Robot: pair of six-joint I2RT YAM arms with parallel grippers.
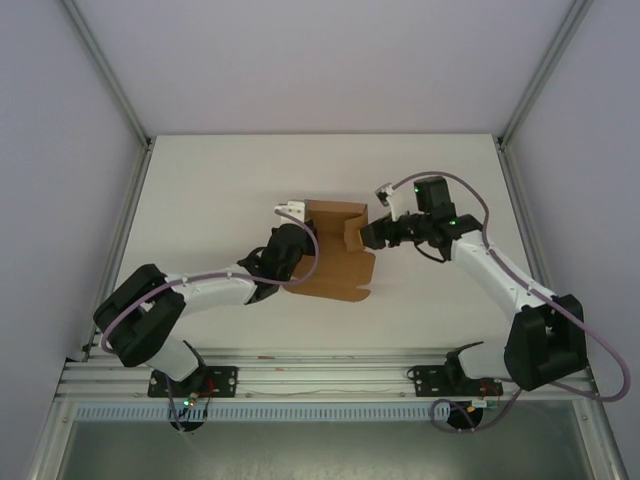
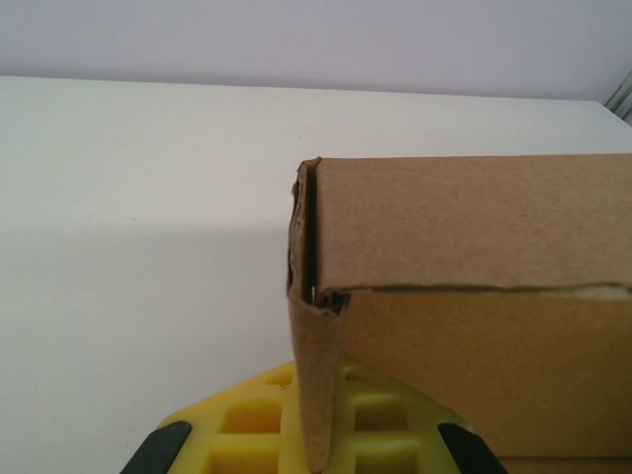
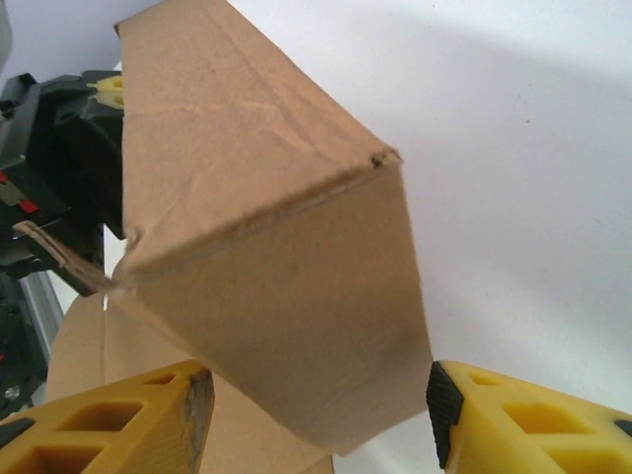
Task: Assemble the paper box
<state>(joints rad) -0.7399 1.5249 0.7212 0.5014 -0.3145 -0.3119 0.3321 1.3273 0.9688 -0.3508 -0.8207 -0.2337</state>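
The paper box (image 1: pixel 335 262) is a brown cardboard piece, partly folded up, in the middle of the table. My left gripper (image 1: pixel 292 250) is at its left side. In the left wrist view its yellow fingers (image 2: pixel 252 430) are shut on an upright side wall of the paper box (image 2: pixel 464 237), seen edge-on. My right gripper (image 1: pixel 367 235) is at the box's right end, open. A raised end flap (image 3: pixel 296 306) hangs between the wide-apart yellow fingers (image 3: pixel 118 425), close to both pads; I cannot tell whether they touch it.
The white table (image 1: pixel 200 190) has free room all around the box. Metal frame posts (image 1: pixel 125 205) run along both sides, and the rail with the arm bases (image 1: pixel 320 380) lies along the near edge.
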